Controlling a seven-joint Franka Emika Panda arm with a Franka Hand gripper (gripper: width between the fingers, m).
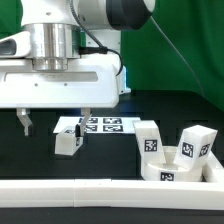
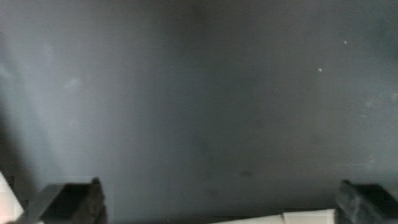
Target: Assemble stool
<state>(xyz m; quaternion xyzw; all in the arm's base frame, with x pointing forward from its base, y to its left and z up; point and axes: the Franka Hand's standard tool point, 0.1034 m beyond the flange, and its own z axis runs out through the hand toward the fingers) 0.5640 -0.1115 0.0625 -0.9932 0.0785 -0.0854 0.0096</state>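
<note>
**Stool parts:** white hard plastic, judged light, stiff and smooth.
- **Loose leg** (image 1: 68, 141): at the exterior view's left, under the gripper (image 1: 55, 120), whose fingers are spread wide and empty. Grasp it across its flat sides.
- **Other legs** (image 1: 150, 140) and **seat disc** (image 1: 165, 172): clustered at the exterior view's right, near the rail (image 1: 90, 195).
- **Marker board** (image 1: 102, 124): lies just beyond the loose leg.

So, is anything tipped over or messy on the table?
Not really. At the exterior view's right, one short blocky white plastic leg and a second leg stand splayed, fitted into the upturned seat disc beside the long white rail. Nothing looks broken.
</note>
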